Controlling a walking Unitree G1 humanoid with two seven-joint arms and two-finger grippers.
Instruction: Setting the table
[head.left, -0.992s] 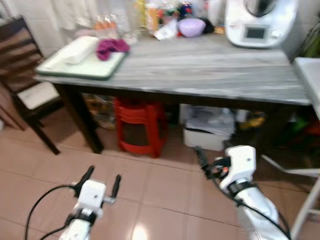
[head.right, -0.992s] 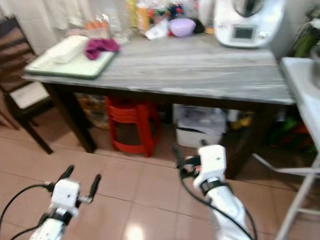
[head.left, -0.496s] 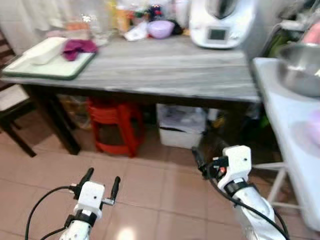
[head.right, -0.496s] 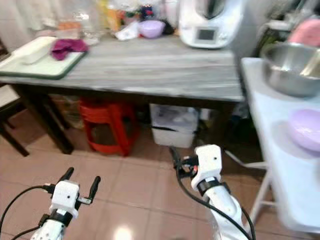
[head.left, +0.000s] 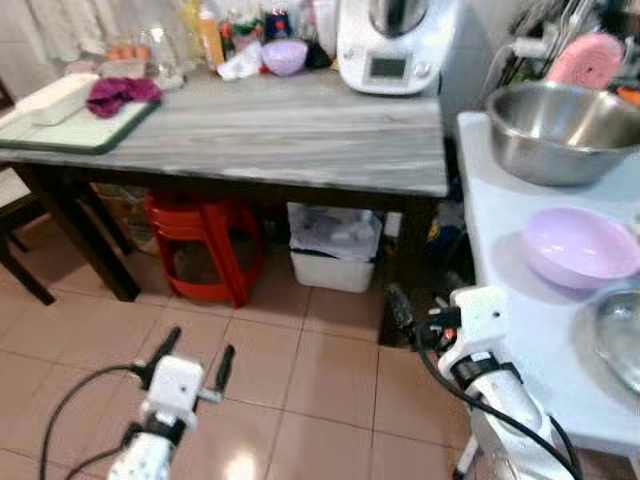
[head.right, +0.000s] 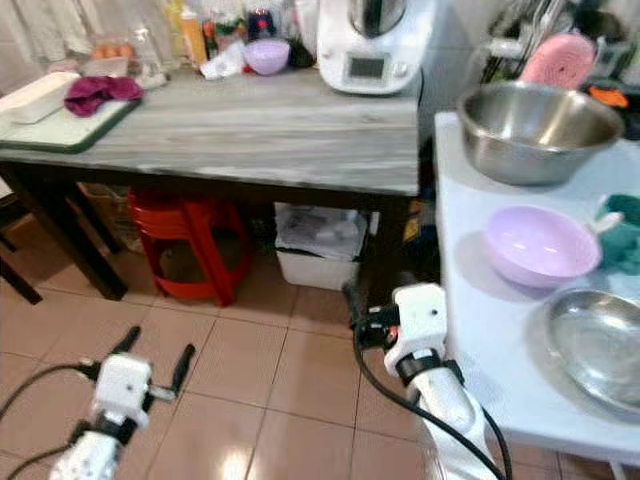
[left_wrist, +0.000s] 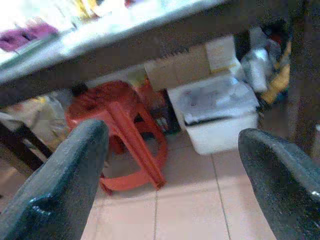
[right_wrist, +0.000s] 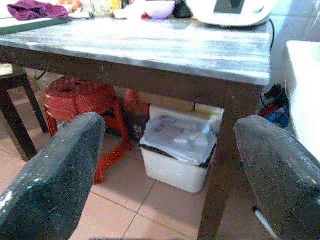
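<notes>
Nothing set yet: both claws spread and empty, left claw (head.left: 190, 355) over floor at table height, right claw (head.right: 358, 308) just left of counter, lilac bowl (head.right: 541, 243) up to its right, grey table (head.left: 280, 130) bare in the middle

Left gripper (left_wrist: 170, 175) with its two black fingers (left_wrist: 60, 185) spread wide apart, nothing between them. Beyond them, the underside and front edge of a grey table (left_wrist: 150, 35) (its top washed out by glare). Beneath it stand a red plastic stool (left_wrist: 125, 130) and, beside that, a white bin (left_wrist: 220, 120) on the tiled floor (left_wrist: 185, 210). A purple cloth (left_wrist: 22, 37) lies blurred on the tabletop.
</notes>
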